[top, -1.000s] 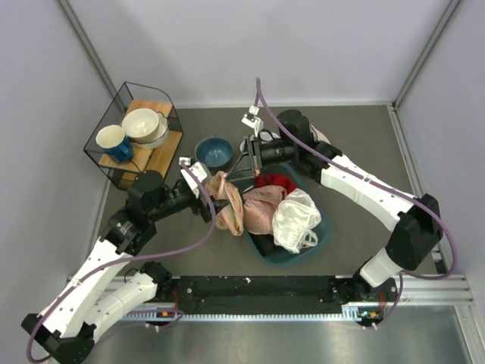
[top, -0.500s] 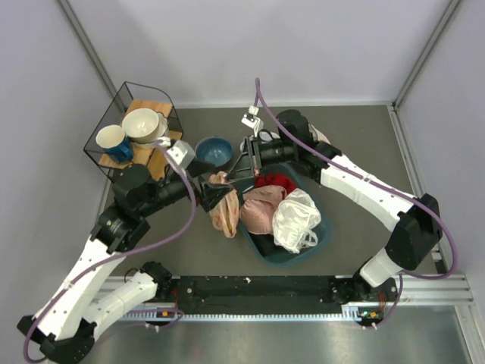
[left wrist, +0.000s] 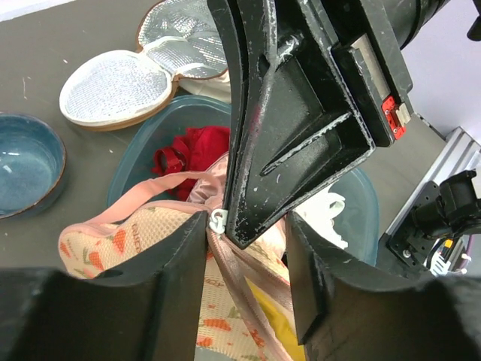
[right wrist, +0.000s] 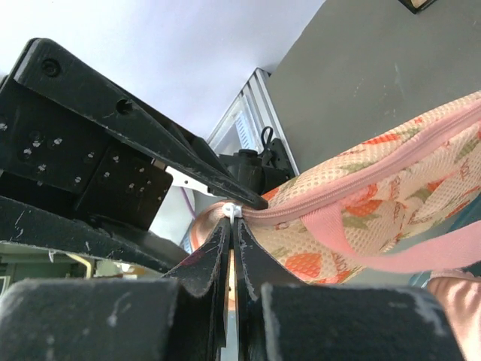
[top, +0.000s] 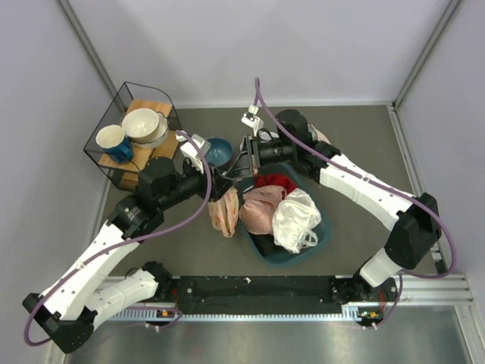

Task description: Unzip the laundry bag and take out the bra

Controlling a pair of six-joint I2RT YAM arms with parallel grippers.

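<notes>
Right pincer: the right gripper [right wrist: 231, 222] is closed, its tips meeting on what looks like the white zip pull [left wrist: 217, 220] at the end of the zip.
Left pincer: the left gripper [left wrist: 246, 226] has its jaws apart. They straddle the right gripper's tips and the zip end, and no firm clamp shows.
Laundry bag: the laundry bag [top: 225, 212] hangs from the two grippers just beside the left rim of the teal basin [top: 327, 227]. The zip line runs closed along the edge seen from the right wrist.
Strap: the pink strap [right wrist: 391, 256] loops loosely below the zip.
Bra: a patch of the mustard bra [left wrist: 274, 323] shows low down by the mesh, seemingly inside the bag.
Handling: the bag is light, limp mesh that will fold and follow any pull.
Where to hold: I would pinch the fabric right beside the zip end to anchor it, so the slider travels instead of dragging the bag.
Surroundings: a red garment [left wrist: 188, 150] lies in the basin, with a blue bowl [left wrist: 26, 169] near.
</notes>
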